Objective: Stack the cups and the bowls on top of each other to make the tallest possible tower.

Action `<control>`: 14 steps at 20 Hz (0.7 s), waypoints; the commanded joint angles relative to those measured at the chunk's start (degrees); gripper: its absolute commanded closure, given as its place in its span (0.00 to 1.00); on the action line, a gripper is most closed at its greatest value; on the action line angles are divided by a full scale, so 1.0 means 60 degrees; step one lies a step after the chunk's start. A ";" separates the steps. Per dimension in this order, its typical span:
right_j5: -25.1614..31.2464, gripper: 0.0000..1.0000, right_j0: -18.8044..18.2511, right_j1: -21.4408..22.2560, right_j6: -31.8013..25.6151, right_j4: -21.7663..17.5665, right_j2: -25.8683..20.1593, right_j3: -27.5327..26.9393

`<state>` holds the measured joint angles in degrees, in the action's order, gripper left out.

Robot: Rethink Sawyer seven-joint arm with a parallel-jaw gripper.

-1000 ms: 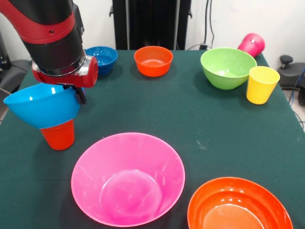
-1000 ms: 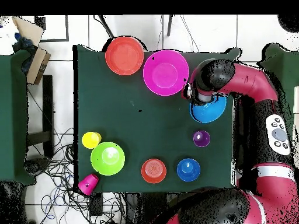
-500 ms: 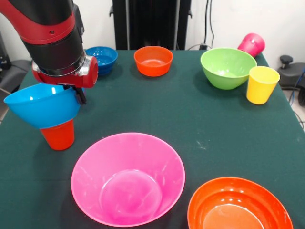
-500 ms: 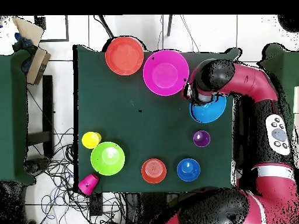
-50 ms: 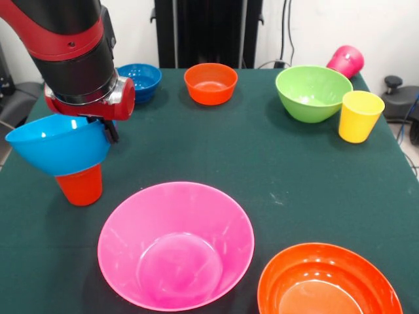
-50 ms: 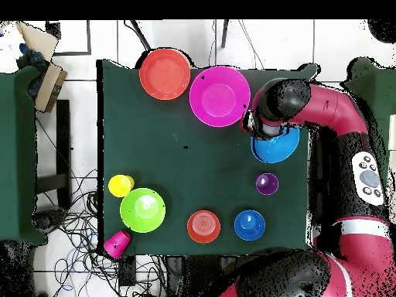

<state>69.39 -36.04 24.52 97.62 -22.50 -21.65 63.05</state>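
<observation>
Gripper [image 5: 105, 127] is at the rim of the medium blue bowl [image 5: 55, 142] atop the orange cup [image 5: 80, 185], whether already let go or not cannot be told; next comes getting clear without tipping it

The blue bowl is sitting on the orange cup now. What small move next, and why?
Probably let go and lift straight up. In the front view the medium blue bowl rests tilted on the orange cup, with the gripper at its rim. A sideways pull could tip it. Whether the gripper has already let go cannot be told.
</observation>
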 commanded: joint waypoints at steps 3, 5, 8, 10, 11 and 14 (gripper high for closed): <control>-0.0589 1.00 0.0380 -0.0253 -0.2320 -0.1194 -0.0203 0.0433; -0.0526 1.00 0.0391 -0.0260 -0.2311 -0.1189 -0.0193 0.0415; -0.0506 1.00 0.0396 -0.0256 -0.2295 -0.1195 -0.0177 0.0419; -0.0499 1.00 0.0394 -0.0256 -0.2299 -0.1193 -0.0177 0.0424; -0.0493 1.00 0.0393 -0.0256 -0.2302 -0.1190 -0.0178 0.0425; -0.0471 1.00 0.0398 -0.0256 -0.2301 -0.1190 -0.0175 0.0418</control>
<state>69.39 -36.04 24.52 97.62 -22.50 -21.65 63.05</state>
